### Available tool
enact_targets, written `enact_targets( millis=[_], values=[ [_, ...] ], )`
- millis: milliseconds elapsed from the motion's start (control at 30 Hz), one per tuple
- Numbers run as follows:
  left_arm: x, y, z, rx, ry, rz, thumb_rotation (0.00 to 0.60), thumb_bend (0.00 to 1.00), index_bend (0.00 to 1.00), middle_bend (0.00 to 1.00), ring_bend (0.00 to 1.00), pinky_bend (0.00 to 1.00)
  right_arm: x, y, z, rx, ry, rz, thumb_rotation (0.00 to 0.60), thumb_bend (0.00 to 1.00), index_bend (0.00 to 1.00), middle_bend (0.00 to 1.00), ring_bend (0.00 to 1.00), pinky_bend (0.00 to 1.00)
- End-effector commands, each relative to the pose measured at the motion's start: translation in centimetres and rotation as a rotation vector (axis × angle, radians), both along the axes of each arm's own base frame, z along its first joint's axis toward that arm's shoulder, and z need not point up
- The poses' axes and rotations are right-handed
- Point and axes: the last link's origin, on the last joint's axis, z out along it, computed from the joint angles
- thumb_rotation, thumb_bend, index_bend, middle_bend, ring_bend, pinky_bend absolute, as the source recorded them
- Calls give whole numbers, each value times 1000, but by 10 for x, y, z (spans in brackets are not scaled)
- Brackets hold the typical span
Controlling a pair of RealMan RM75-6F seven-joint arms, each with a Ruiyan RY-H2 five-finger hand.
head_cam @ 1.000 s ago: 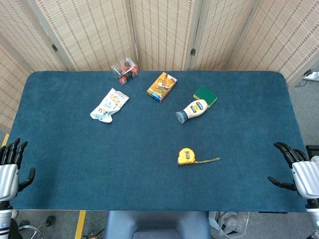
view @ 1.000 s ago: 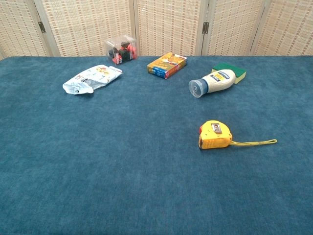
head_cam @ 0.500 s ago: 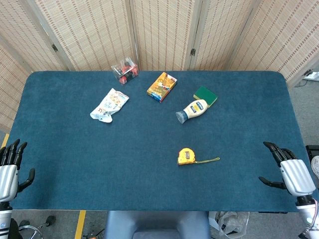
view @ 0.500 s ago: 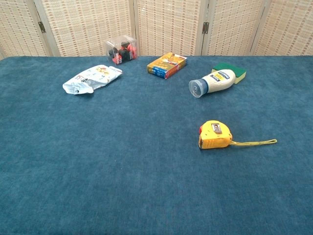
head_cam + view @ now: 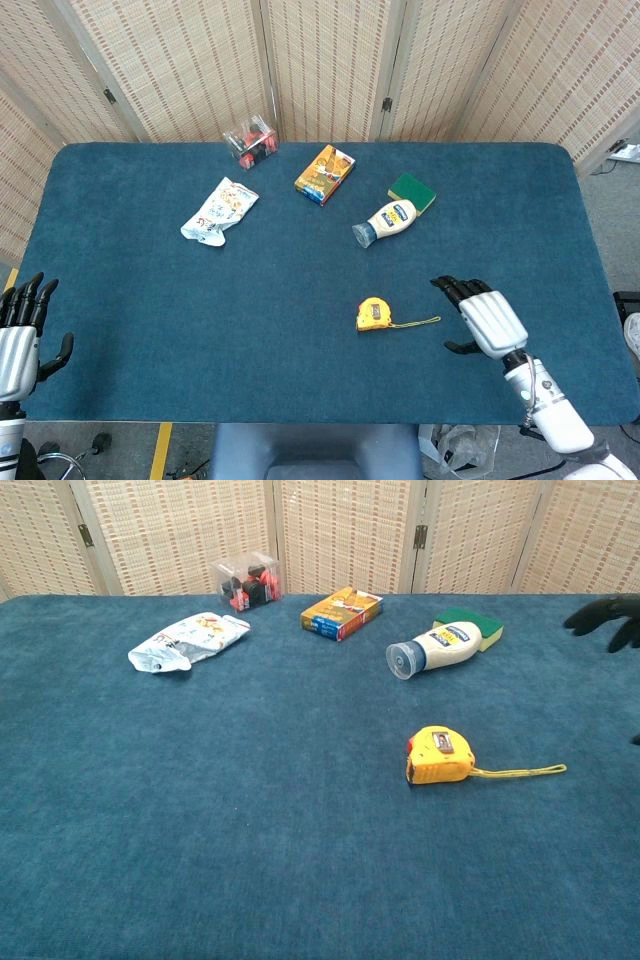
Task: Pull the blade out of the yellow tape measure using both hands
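The yellow tape measure (image 5: 373,314) (image 5: 439,756) lies on the blue table, with a thin yellow strap (image 5: 418,322) (image 5: 520,772) trailing to its right. My right hand (image 5: 482,316) hovers open above the table, just right of the strap's end and holding nothing. In the chest view only its dark fingertips (image 5: 603,616) show at the right edge. My left hand (image 5: 20,338) stays open beyond the table's left front corner, far from the tape measure; the chest view does not show it.
At the back of the blue table (image 5: 150,290) lie a white pouch (image 5: 219,211), a clear box of red and black pieces (image 5: 251,141), an orange carton (image 5: 324,173), a green sponge (image 5: 412,191) and a mayonnaise bottle (image 5: 386,222) on its side.
My right hand has swung in from the table's right edge to just right of the strap's end. The left hand and the tape measure have not moved.
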Motion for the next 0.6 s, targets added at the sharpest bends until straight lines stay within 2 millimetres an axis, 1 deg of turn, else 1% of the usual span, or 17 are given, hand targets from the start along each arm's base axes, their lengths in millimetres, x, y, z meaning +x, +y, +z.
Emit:
enact_targets(
  millis=[33, 100, 300, 467, 600],
  values=[
    [2, 1, 0, -13, 12, -4, 600, 479, 0, 0, 0, 0, 32, -20, -28, 65, 9, 42, 600, 150, 137, 216, 231, 212],
    [3, 2, 0, -18, 18, -5, 600, 479, 0, 0, 0, 0, 42, -30, -43, 91, 36, 53, 600, 150, 149, 223, 231, 213],
    [1, 1, 1, -23, 13, 8, 600, 479, 0, 0, 0, 0, 65, -48, -74, 137, 93, 61, 600, 150, 189, 247, 230, 215],
    [-5, 0, 2, -17, 5, 25, 600, 479, 0, 0, 0, 0, 75, -58, -97, 157, 135, 50, 600, 150, 212, 263, 236, 216],
    [-9, -1, 3, -17, 2, 38, 600, 480, 0, 0, 0, 0, 80, -64, -114, 171, 167, 41, 600, 150, 239, 286, 249, 218]
  ],
)
